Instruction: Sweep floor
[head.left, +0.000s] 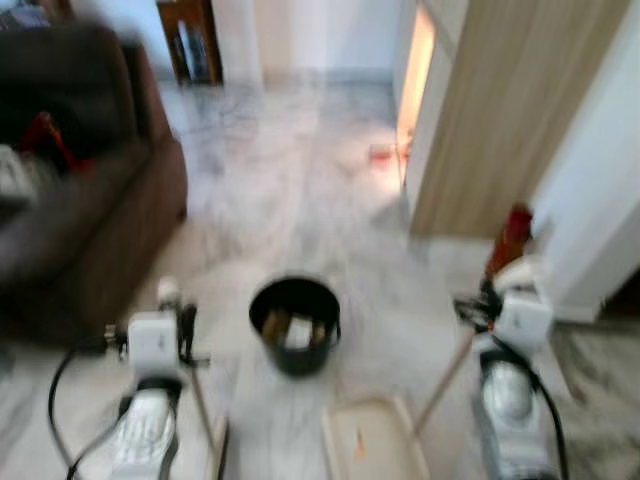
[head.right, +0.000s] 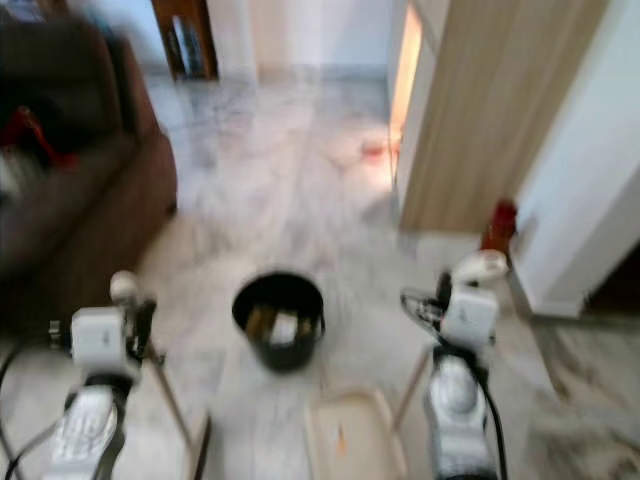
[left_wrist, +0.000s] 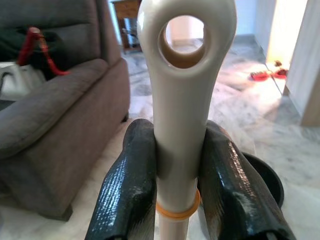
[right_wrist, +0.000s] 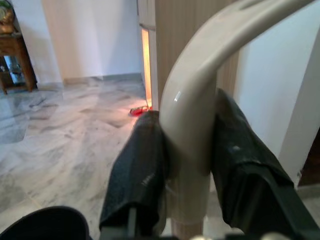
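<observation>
Both jaws clamped: your left gripper (left_wrist: 177, 185) pinches the broom handle (left_wrist: 182, 100), right gripper (right_wrist: 187, 165) the dustpan handle (right_wrist: 195, 110) | dustpan (head.left: 372, 440) on the floor (head.left: 290, 170) beside the black bin (head.left: 295, 322) | step: likely emptying sweepings | next: lift and tip the pan over the bin.

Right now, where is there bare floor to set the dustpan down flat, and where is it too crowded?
Bare marble floor runs ahead, between the dark brown sofa and the light wooden cabinet. It is crowded close in: the black round bucket stands just beyond the cream plastic dustpan, flanked by both arms. Small red items lie by the cabinet's lit gap.
</observation>
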